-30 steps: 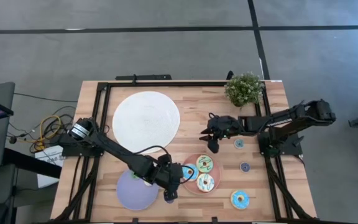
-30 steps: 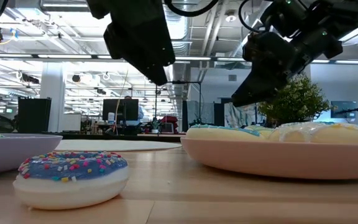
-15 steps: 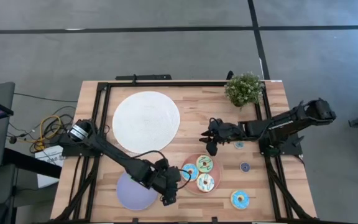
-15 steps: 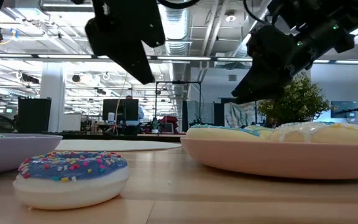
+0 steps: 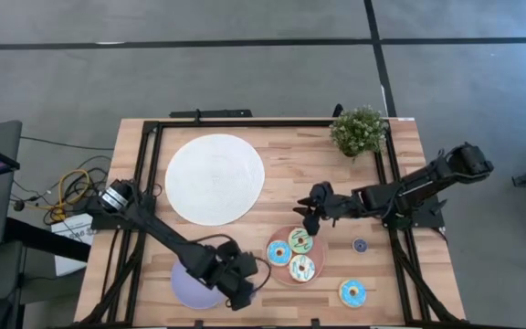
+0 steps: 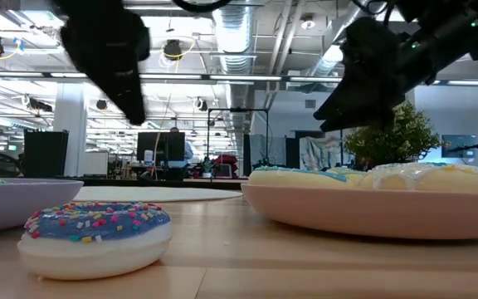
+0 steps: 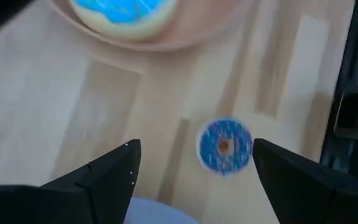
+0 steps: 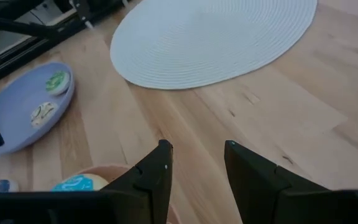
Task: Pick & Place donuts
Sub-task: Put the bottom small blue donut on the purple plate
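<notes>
My left gripper point(image 5: 236, 291) hangs open near the table's near edge, between the lilac plate point(image 5: 190, 283) and the pink plate point(image 5: 281, 272). In the left wrist view a small blue donut point(image 7: 224, 144) lies flat on the wood just ahead of its open fingers point(image 7: 194, 152). The same donut shows in the low view point(image 6: 96, 237). My right gripper point(image 5: 310, 213) is open above the pink plate's far rim. Three donuts lie on the pink plate: blue point(image 5: 278, 253), green point(image 5: 300, 241) and cream point(image 5: 301, 268). Two small donuts point(image 8: 56, 81) lie on the lilac plate.
A large blue donut point(image 5: 352, 292) and a small purple one point(image 5: 360, 245) lie loose on the wood right of the pink plate. The big white disc point(image 5: 215, 178) covers the far left; a potted plant point(image 5: 359, 130) stands at the far right. A black frame edges the table.
My left gripper has moved toward the near edge and a little left, away from the pink plate. My right gripper has moved toward the near edge, closer to the pink plate's far rim, and now hides the small teal donut beside it.
</notes>
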Controlling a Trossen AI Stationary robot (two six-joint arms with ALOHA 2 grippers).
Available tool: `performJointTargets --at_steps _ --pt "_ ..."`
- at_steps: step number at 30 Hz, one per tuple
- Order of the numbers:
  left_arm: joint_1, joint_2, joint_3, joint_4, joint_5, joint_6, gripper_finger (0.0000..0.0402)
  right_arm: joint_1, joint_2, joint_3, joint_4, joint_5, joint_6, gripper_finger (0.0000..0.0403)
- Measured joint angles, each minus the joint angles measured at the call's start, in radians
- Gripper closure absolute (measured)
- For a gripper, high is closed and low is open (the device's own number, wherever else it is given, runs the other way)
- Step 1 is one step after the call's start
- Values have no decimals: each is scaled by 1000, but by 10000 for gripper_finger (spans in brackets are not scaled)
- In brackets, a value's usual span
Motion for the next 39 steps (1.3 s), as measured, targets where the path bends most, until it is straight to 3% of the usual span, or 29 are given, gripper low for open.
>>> performJointTargets --at_steps 5,10,17,39 --pt "-51 21 -5 71 20 195 98 52 0 0 14 76 15 267" --pt "-91 70 -6 118 -9 383 98 81 0 0 39 86 19 267" --pt "-85 151 -6 154 14 383 98 89 0 0 45 99 19 267" --pt "-71 152 -3 185 11 414 98 89 0 0 55 98 19 267"
